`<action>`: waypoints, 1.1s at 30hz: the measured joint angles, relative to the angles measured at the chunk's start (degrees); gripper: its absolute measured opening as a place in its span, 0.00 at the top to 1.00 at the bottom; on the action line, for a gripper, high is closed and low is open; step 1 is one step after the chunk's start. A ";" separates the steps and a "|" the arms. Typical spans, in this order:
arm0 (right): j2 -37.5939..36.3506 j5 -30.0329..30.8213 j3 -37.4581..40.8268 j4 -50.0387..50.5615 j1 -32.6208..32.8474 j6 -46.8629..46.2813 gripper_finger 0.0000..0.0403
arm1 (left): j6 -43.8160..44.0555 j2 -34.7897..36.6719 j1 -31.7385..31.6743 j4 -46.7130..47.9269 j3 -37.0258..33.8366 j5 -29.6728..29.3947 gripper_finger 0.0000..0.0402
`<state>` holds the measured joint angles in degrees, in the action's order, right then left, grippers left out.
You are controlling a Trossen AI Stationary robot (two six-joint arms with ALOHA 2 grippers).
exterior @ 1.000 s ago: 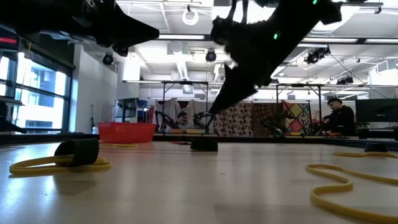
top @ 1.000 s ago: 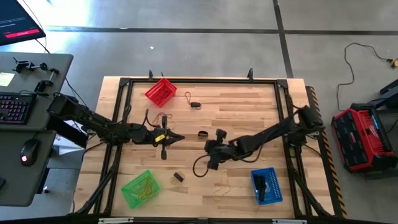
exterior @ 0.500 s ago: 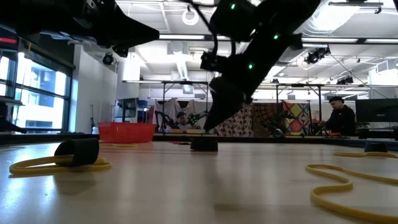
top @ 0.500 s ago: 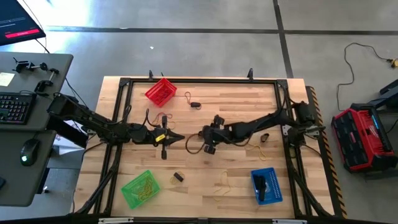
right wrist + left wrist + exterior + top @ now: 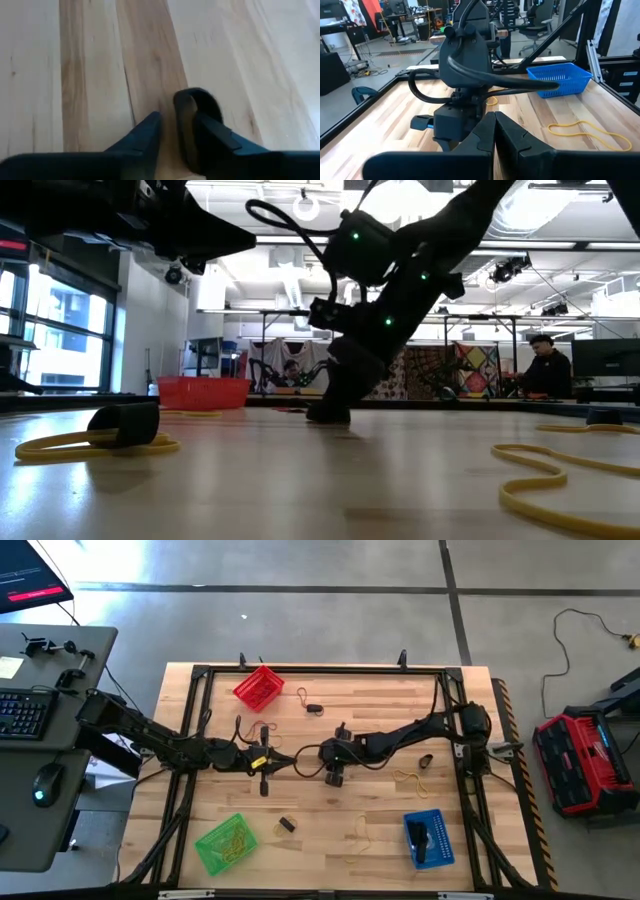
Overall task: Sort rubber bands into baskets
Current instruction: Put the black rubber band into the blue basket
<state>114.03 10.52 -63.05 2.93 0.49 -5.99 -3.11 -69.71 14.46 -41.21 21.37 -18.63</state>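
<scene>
On the wooden table (image 5: 380,810), rubber bands (image 5: 410,780).

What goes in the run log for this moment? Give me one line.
right gripper: jaws open, astride black rubber band | left gripper: shut, empty, high above the table
</scene>
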 joint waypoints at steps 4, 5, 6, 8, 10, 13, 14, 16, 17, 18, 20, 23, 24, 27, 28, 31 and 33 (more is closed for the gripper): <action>-0.47 0.12 0.13 -0.47 0.24 0.04 0.90 | -0.02 -0.02 0.00 -0.01 0.00 0.00 1.00; -0.55 0.81 0.15 -0.27 0.38 0.04 0.94 | -0.02 -0.02 0.00 -0.03 0.00 0.00 1.00; -0.73 1.01 0.19 -0.20 0.49 0.06 0.97 | -0.02 -0.02 0.00 -0.03 0.00 -0.02 1.00; -1.62 1.17 0.24 0.73 0.77 0.03 0.98 | -0.12 -0.02 0.00 -0.07 0.00 0.00 1.00; -3.47 1.20 0.24 1.24 1.42 -0.74 0.96 | -0.13 -0.02 0.00 -0.17 0.00 0.00 1.00; -7.07 0.94 0.22 4.66 3.24 -3.13 0.96 | -0.55 -0.02 -0.13 -0.16 0.00 0.00 1.00; -8.48 0.92 0.22 6.10 4.06 -3.92 0.97 | -0.55 -0.02 -0.18 -0.16 0.00 0.00 1.00; -11.52 0.94 0.22 9.33 6.01 -6.00 0.99 | -0.55 -0.02 -0.20 -0.18 0.00 0.00 1.00; -13.17 0.90 0.21 10.67 7.17 -7.32 0.99 | -0.55 -0.02 -0.20 -0.14 0.02 0.00 1.00; -14.69 0.86 0.19 12.34 8.43 -8.88 0.99 | -0.55 -0.02 -0.20 -0.09 0.02 0.00 1.00; -17.39 0.76 0.17 15.61 11.13 -12.49 0.99 | -0.43 -0.02 -0.20 -0.07 0.02 0.00 1.00; -20.93 0.74 0.17 19.99 15.87 -17.80 1.00 | -0.39 -0.02 -0.20 0.04 0.02 0.00 1.00; -22.01 0.76 0.17 21.13 17.57 -19.50 1.00 | -0.39 -0.02 -0.20 0.02 0.02 0.00 1.00; -24.51 0.86 0.17 24.20 22.94 -24.99 1.00 | -0.14 -0.02 -0.19 -0.03 0.02 0.00 1.00; -25.19 1.00 0.17 25.20 24.82 -26.91 1.00 | -0.13 -0.02 -0.17 -0.03 0.02 0.00 1.00; -26.85 1.15 0.15 28.23 30.14 -34.04 1.00 | 0.00 -0.02 -0.17 -0.03 0.02 0.00 1.00; -27.37 1.00 0.13 30.86 33.71 -40.37 1.00 | 0.02 -0.02 -0.17 -0.03 0.02 0.00 1.00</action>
<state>86.66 11.53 -62.92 33.80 34.20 -46.36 -3.10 -69.73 14.28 -41.23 21.39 -18.63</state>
